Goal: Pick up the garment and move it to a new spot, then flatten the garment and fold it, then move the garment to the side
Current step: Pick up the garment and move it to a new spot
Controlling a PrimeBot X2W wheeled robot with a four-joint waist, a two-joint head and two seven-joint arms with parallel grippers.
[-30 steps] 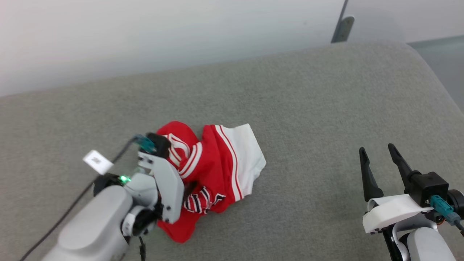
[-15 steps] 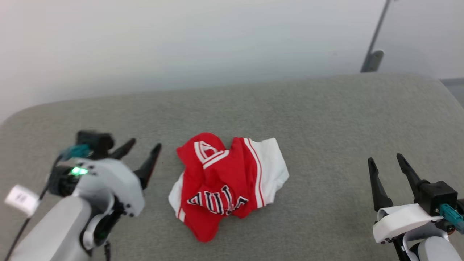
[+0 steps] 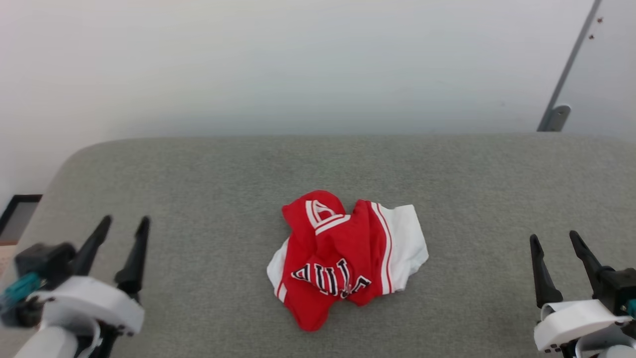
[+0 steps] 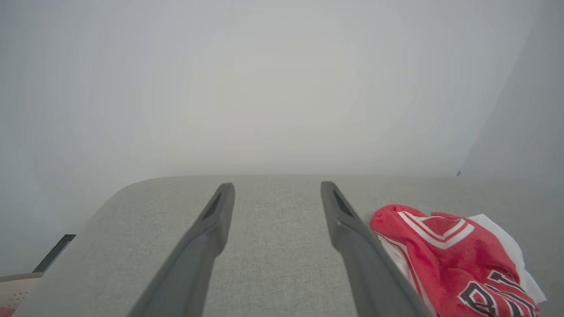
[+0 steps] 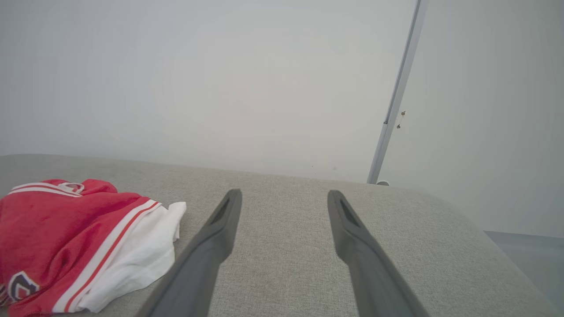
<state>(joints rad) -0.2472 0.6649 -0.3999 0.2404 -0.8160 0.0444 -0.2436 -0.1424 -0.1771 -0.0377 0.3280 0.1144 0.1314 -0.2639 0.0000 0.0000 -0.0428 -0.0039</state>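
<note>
The shirt (image 3: 348,258) lies crumpled in a heap near the middle of the grey cushion (image 3: 198,189), red body uppermost, a white sleeve spread to its right and a strip of white at its left edge. Its black lettering (image 3: 330,278) is on the near side, creased and upright from the head camera. The left tool (image 3: 125,219) stands at the near left and the right tool (image 3: 554,235) at the near right. Both are well apart from the shirt, spread wide and holding nothing. From above, the heap's whole outline can be seen, and it lies roughly midway between the two tools. The left wrist camera looks low along the left tool (image 4: 276,186), with bare cushion between its fingers. It catches the shirt (image 4: 449,251) just right of the right-hand finger, showing the striped collar trim standing up and part of the lettering. The right wrist camera looks along the right tool (image 5: 284,193), and the shirt (image 5: 66,229) is at its left, showing the white sleeve and its red stripes from the side. Beyond the far edge rises a pale wall (image 3: 298,64), with a slanted metal post (image 5: 398,92) at the far right. A dark frame (image 4: 55,252) sits off the cushion's left end.
</note>
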